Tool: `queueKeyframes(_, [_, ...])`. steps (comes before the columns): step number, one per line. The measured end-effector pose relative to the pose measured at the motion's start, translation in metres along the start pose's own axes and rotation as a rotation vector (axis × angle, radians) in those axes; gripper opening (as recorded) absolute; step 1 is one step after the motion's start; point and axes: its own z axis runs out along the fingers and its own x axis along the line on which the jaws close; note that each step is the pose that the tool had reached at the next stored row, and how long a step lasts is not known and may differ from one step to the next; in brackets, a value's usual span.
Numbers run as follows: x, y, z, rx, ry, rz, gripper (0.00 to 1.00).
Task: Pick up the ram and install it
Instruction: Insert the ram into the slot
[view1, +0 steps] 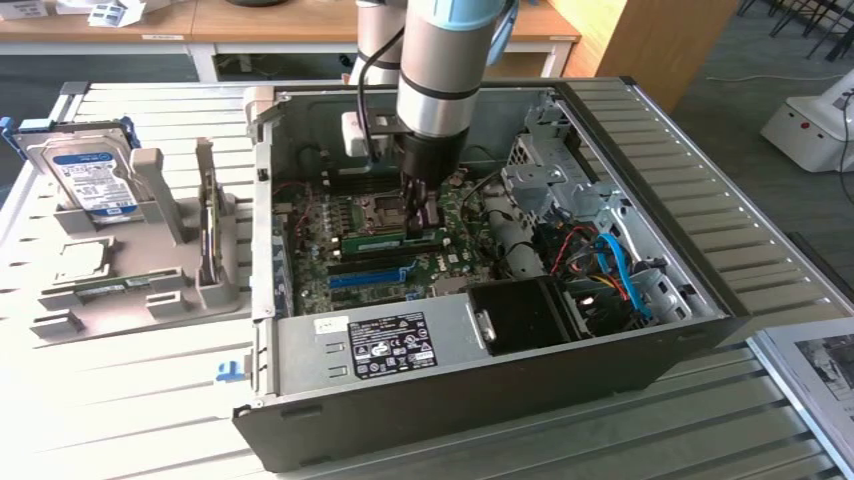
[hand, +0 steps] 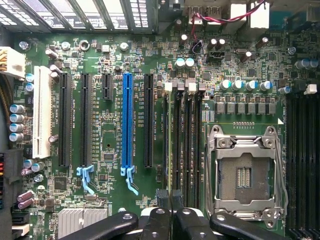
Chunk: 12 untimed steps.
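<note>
The ram (view1: 374, 241) is a narrow green stick with dark chips. It stands on its long edge over the memory slots (hand: 186, 140), between the CPU socket (hand: 245, 172) and the blue slot strip (hand: 127, 120). My gripper (view1: 427, 230) reaches straight down into the open computer case (view1: 667, 300), with its dark fingers closed on the ram's end toward the exterior view's right. In the wrist view the black fingertips (hand: 161, 220) press together over the memory slots, with only a thin line between them. Whether the ram's lower edge is seated in a slot is hidden.
The large green motherboard (hand: 110, 100) lies inside the case, with a power supply (view1: 387, 345) at the front and blue and red cables (view1: 621, 270) on the exterior view's right. On the exterior view's left, a grey fixture (view1: 134, 290) holds a hard drive (view1: 87, 180) on the slatted table (view1: 120, 400).
</note>
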Motion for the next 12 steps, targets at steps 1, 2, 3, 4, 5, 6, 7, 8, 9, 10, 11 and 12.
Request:
queueKeyframes(1, [0.0, 0.0, 0.0004, 0.0, -0.0001, 0.0, 0.12])
queueKeyframes(2, [0.0, 0.0, 0.0009, 0.0, -0.0001, 0.0, 0.12])
queueKeyframes(3, [0.0, -0.0001, 0.0014, 0.0, -0.0001, 0.0, 0.12])
queueKeyframes(4, [0.0, -0.0001, 0.0019, 0.0, 0.0, 0.001, 0.12])
queueKeyframes(5, [0.0, -0.0001, 0.0024, 0.0, -0.0001, 0.001, 0.12])
queueKeyframes(6, [0.0, -0.0001, 0.003, 0.0, 0.0, 0.001, 0.12])
queueKeyframes(7, [0.0001, -0.0001, 0.0036, 0.0, 0.0, 0.001, 0.12])
queueKeyframes(8, [0.0001, -0.0001, 0.0041, 0.0001, 0.0, 0.002, 0.12])
queueKeyframes(9, [0.0001, -0.0001, 0.0046, 0.0, -0.0001, 0.002, 0.12])
queueKeyframes(10, [0.0001, -0.0001, 0.005, 0.0, 0.0001, 0.002, 0.12])
queueKeyframes(11, [0.0001, -0.0001, 0.0052, -0.0001, 0.0001, 0.002, 0.12])
queueKeyframes(12, [0.0001, -0.0001, 0.0054, 0.0, 0.0001, 0.003, 0.12])
